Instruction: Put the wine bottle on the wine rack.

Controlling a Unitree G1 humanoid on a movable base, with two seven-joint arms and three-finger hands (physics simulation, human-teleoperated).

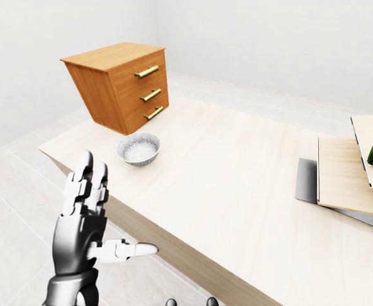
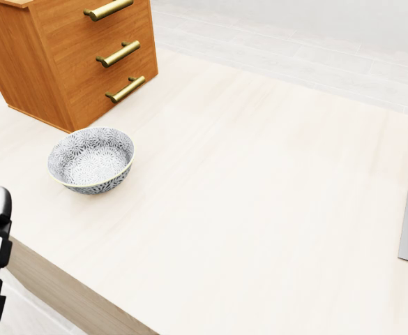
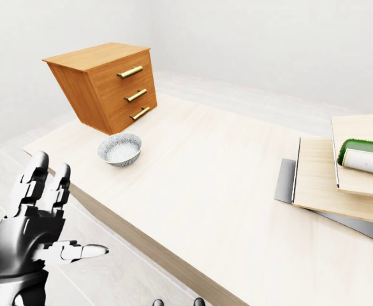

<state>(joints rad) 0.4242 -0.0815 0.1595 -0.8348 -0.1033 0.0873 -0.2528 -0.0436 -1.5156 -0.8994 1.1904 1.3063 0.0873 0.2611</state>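
- Pale wood table [image 1: 237, 185] is filling most of what I'm seeing, with white walls and a light tiled floor [image 1: 20, 191] around it.
- I'm seeing the left hand [image 1: 87, 217] hovering off the table's near-left edge in the left-eye view, palm raised, fingers [image 1: 84, 185] spread upward, thumb sticking out to the right, gripping nothing.
- Head view is only catching that hand as a dark shape at the lower left edge.
- Wooden drawer cabinet [image 1: 119, 86] is sitting on the table's far-left corner, three brass handles [image 1: 150, 95] facing right of centre.
- Patterned bowl [image 1: 138, 148] is resting on the table just below the cabinet, apart from it, upright.
- Two small dark tips are poking in at the bottom edge of both eye views; I'm not able to tell what they are, and I'm not seeing the right hand as such.
- Grey flat mat [image 3: 285, 182] is lying at the right side, under stacked light wooden boards [image 3: 323, 182].
- Wine bottle [image 3: 365, 156] is lying on its side on the upper board at the far right of the right-eye view, green glass, white label, partly cut off by the frame.
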